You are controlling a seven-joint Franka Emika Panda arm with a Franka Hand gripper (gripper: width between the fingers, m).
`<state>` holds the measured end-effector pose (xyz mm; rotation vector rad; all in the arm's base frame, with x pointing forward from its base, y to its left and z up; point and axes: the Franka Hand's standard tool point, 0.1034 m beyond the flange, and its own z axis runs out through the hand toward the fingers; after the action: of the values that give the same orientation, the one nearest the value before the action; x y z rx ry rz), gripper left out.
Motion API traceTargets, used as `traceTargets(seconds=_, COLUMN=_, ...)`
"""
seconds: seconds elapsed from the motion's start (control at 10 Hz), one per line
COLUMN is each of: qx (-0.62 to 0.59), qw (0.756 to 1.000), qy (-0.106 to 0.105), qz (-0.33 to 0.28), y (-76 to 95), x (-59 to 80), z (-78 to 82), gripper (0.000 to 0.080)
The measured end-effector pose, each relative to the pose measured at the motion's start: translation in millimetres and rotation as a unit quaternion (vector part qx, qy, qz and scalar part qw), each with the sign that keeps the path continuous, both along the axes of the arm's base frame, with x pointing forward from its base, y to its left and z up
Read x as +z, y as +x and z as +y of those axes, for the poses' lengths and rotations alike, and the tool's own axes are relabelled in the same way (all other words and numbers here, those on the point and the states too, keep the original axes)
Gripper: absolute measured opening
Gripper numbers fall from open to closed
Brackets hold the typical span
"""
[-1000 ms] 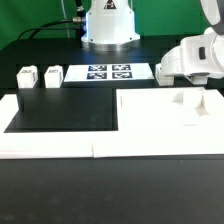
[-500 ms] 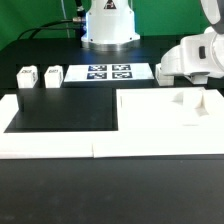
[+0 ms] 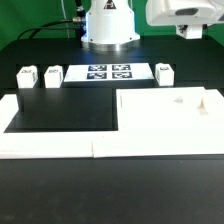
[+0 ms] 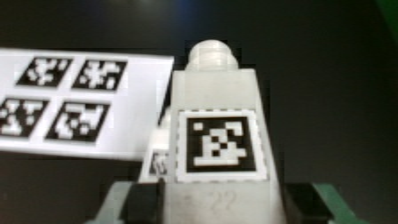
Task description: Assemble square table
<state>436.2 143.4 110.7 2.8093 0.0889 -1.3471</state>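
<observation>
Square table plate [image 3: 165, 118] on black table [image 3: 110, 190]

Glossy white arm [image 3: 178, 12], rounded casing

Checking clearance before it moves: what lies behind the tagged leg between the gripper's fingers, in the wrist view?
Black table and the marker board show behind the leg. The leg covers part of another white leg and the table directly behind it.
</observation>
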Motion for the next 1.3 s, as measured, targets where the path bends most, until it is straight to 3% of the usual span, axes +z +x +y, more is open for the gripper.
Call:
traceTargets(seconds=0.1, qx=-0.004, qw=0.998, qy=0.006, qz=-0.059, y=6.9, x=-2.4, z=2.9, gripper=0.0294)
traceTargets(seconds=0.2, qx=-0.003, qw=0.997, qy=0.008, qz=-0.081, y=3.6, x=2.6, z=0.5, gripper=0.0294)
traceTargets(seconds=0.6, qx=-0.018, qw=0.975, qy=0.038, qz=-0.220, y=85.4, x=35.8, z=-11.5, gripper=0.0294)
traceTargets(seconds=1.1, qx=-0.021, qw=0.922, qy=0.055, qz=-0.381, y=92.0, x=28.5, z=-6.9, gripper=0.0294)
traceTargets(seconds=1.2, qx=-0.013, qw=0.911, qy=0.063, qz=-0.408, y=99.4, x=25.5, z=-10.2, gripper=0.0294)
traceTargets(seconds=1.3, qx=-0.006, qw=0.895, qy=0.068, qz=-0.441, y=118.1, x=33.4, z=-18.4, gripper=0.0294)
